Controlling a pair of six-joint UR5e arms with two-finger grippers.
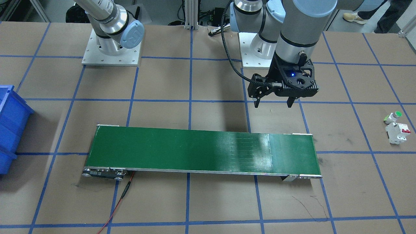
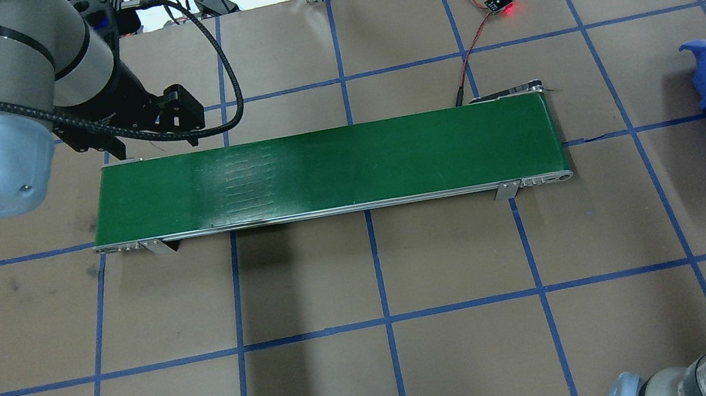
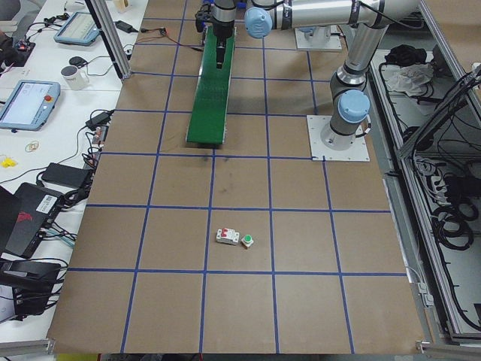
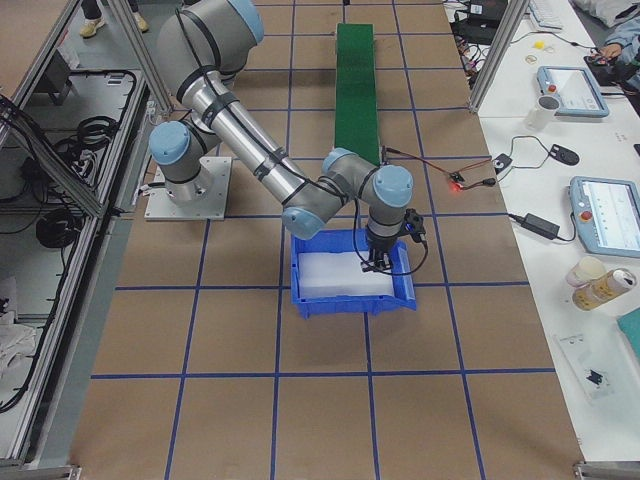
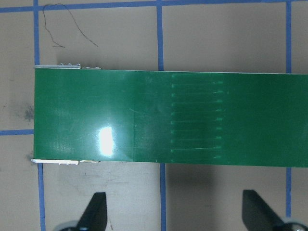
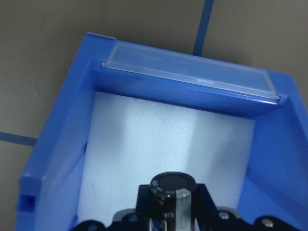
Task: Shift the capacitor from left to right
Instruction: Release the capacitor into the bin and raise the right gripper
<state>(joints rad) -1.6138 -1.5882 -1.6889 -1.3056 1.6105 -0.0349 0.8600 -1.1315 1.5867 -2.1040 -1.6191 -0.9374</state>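
The capacitor, a stubby dark cylinder with a pale stripe, is between the fingers of my right gripper, which is opening. The gripper hangs low inside the blue bin, over its white foam floor; whether the capacitor touches the foam is hidden. The exterior right view shows this gripper over the bin. My left gripper is open and empty. It hovers above the table just beside the robot-side edge of the green conveyor, near its left end. The left wrist view shows its fingertips wide apart.
A white circuit breaker with red tabs and a green-capped push button lie on the table at the robot's far left. A small sensor board with a red light and its wire lie beyond the conveyor's right end.
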